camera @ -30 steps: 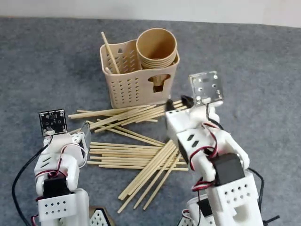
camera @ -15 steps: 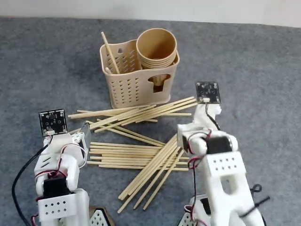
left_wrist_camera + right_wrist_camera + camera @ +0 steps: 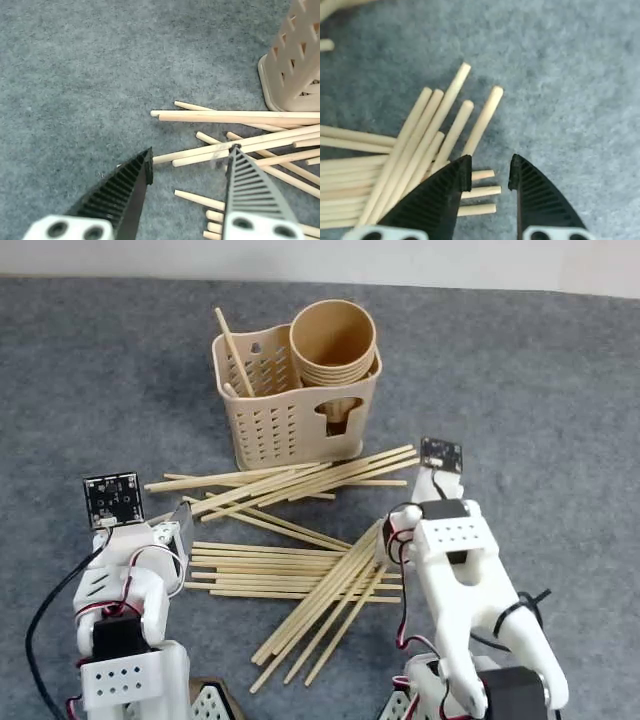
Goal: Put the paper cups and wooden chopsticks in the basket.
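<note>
Chopsticks [image 3: 300,540] lie scattered on the grey mat [image 3: 560,390] in front of the basket [image 3: 280,430], which holds stacked paper cups [image 3: 333,340]. The left gripper [image 3: 190,149] gapes wide above their ends, while the right gripper [image 3: 490,158] is narrowly parted and empty.

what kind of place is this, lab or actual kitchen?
Probably a lab test bench, not a kitchen: a grey mat as the work surface, left arm and right arm with bare wiring, and chopsticks strewn beside a basket of paper cups.
</note>
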